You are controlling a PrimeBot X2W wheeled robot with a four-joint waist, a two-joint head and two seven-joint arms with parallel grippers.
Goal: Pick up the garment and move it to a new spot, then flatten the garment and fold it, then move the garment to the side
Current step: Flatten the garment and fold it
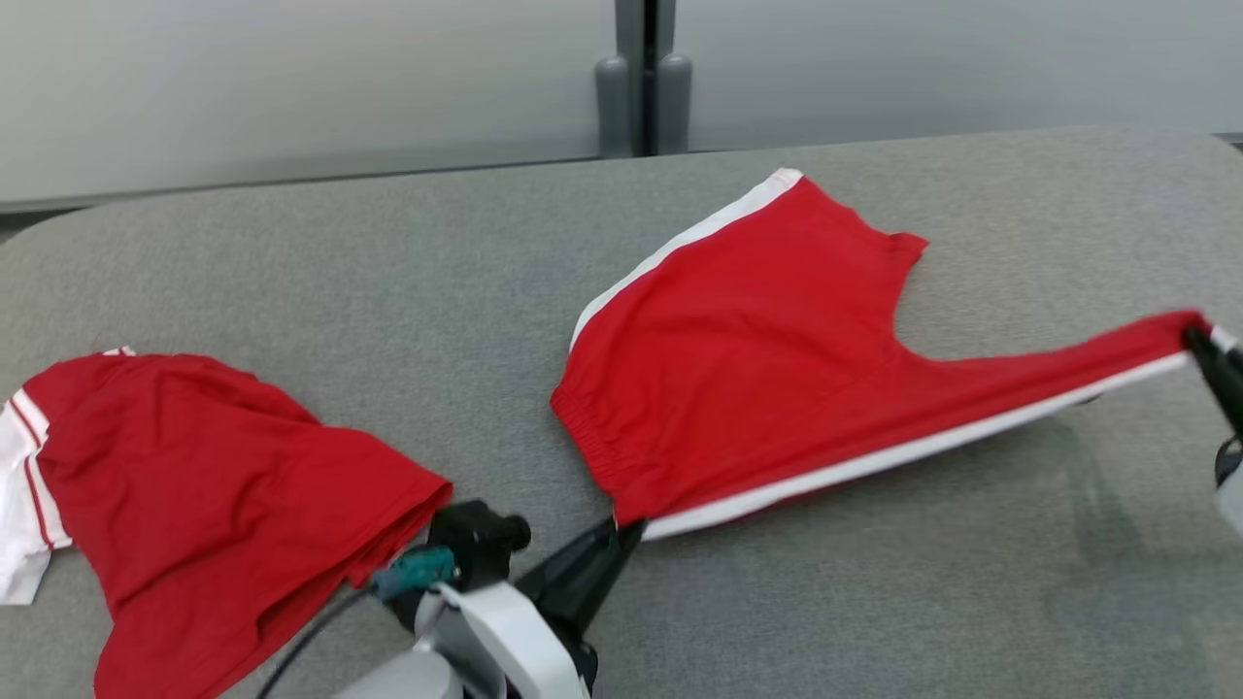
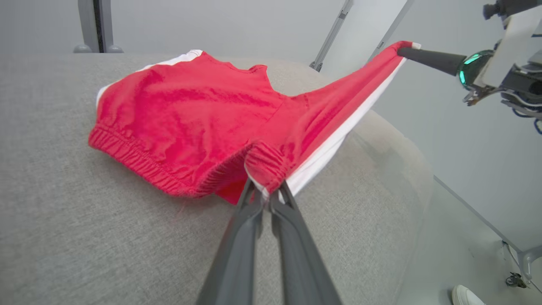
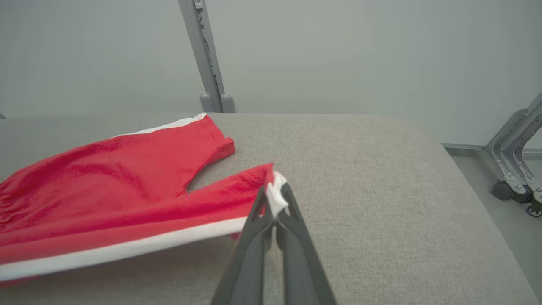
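I read the left fingers [image 1: 618, 540], at the lower centre of the head view, as closed and pinching the elastic waistband corner of the red shorts [image 1: 757, 349]. In the left wrist view the gathered waistband bunches between the two tips, and the white side stripe [image 1: 874, 461] runs out of the pinch.

The right fingers [image 1: 1204, 349] sit at the right edge of the head view. They are closed on the hem of one leg, clamping the red fabric and the end of the stripe together. That leg is stretched taut between the two grips and raised off the grey worktop [image 1: 388, 272], with a shadow beneath it.

The rest of the shorts, including the other leg at the upper centre of the frame, rests flat on the worktop. A second white stripe runs along the far edge.

A red shirt [image 1: 204, 485] with a white, red-striped sleeve lies crumpled at the lower left, apart from the shorts. Its near edge is just beside the left wrist hardware.

In the left wrist view a white shoe [image 2: 465, 295] shows in the lower right corner, on the floor.
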